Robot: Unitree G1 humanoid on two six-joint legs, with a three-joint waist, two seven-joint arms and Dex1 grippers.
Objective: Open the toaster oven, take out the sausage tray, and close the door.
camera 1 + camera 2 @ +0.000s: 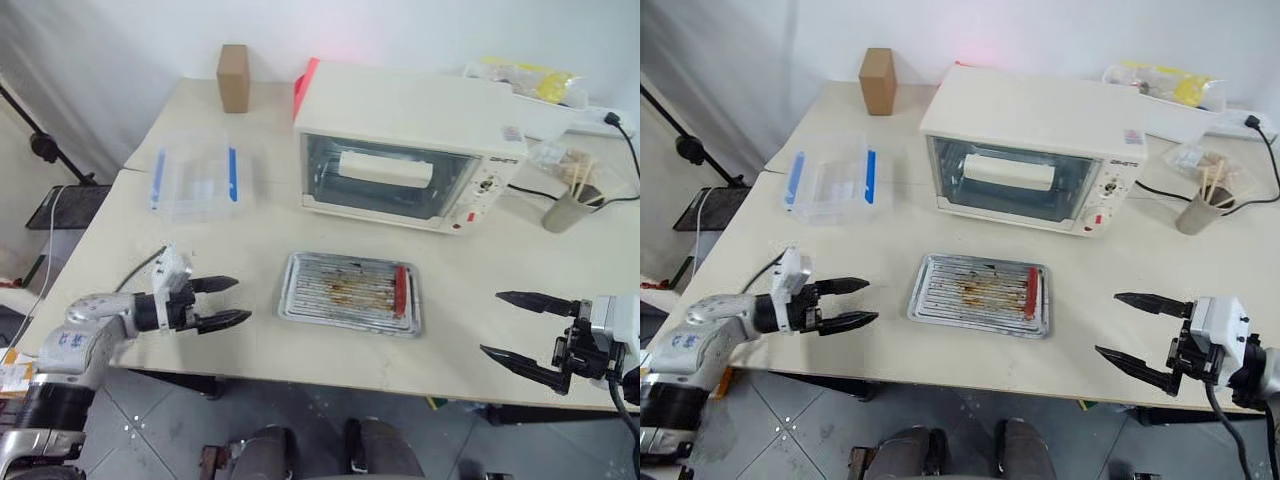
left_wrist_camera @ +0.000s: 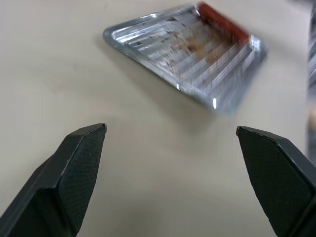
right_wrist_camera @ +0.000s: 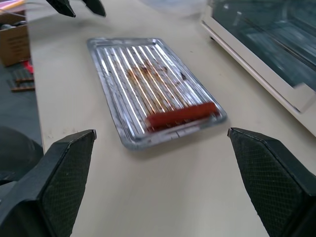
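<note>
From the head cameras, the sausage tray (image 1: 350, 292) lies flat on the desk (image 1: 480, 270), just in front of the toaster oven (image 1: 410, 150), with its one red sausage (image 1: 401, 289) along the tray's right end. The oven's door (image 1: 385, 175) stands upright against the front, its white bar handle (image 1: 385, 168) across the glass, so it looks closed. The left pincer (image 1: 222, 302) hangs over the desk to the left of the tray, fingers spread and holding nothing. The right pincer (image 1: 520, 332) hangs off to the right of the tray near the desk's front edge, likewise spread wide and empty. A clear plastic box with blue latches (image 1: 195, 178) sits left of the oven, a brown block (image 1: 234, 77) behind it, and a cup of sticks (image 1: 570, 205) to the oven's right.

In the left wrist view, the two black fingers (image 2: 74, 170) are far apart over bare desk, the tray well ahead of them and untouched.

In the right wrist view, the fingers (image 3: 64, 173) also stand wide, with the tray between and beyond them, the sausage at its near end and the oven's glass front at the side. The other pincer (image 3: 79, 7) shows past the tray's far end.

Judging by this, tray out and door shut, the task appears finished. The next move seems to call only for keeping both arms clear of the tray.
</note>
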